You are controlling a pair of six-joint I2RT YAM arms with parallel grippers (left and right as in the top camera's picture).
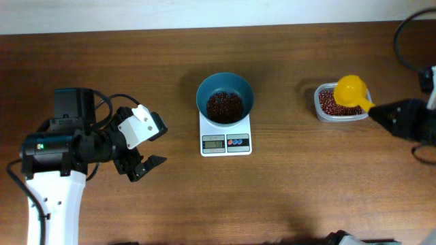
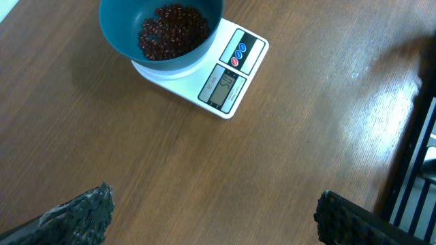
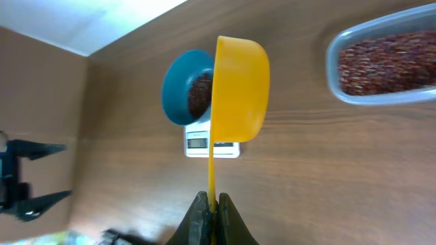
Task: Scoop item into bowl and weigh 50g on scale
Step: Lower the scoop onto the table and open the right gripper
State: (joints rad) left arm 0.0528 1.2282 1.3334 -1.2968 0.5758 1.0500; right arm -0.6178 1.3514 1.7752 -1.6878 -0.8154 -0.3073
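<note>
Brown wooden tabletop [image 1: 306, 197] carries everything you need, so mind how it lies from your two hands. Your right gripper [image 3: 212, 204] is clenched on the thin handle of the yellow plastic scoop [image 3: 238, 88], and that handle runs straight out from the fingers with the cup at its far end. From above, the cup hangs over the near end of the clear rounded plastic tub [image 1: 318, 102] of small dark reddish-brown beans [image 1: 330, 102], close in front of that hand. Whether the scoop is loaded, you cannot tell from these views. The round teal-blue bowl [image 3: 176, 88] sits beyond the cup, almost on the line of the handle and well apart from it. A shallow heap of beans already lies in it, and it rests on the small white square digital scale [image 1: 225, 142], whose display faces away from the bowl and reads about 50. Your left gripper [image 2: 214, 218] is spread wide and empty, with bowl and scale ahead of its fingers. It stands somewhat nearer to them than the right hand does, yet it holds no tool. Judge the coming move as the right hand's: it carries the scoop away from the bowl, to the table in front of the tub.
</note>
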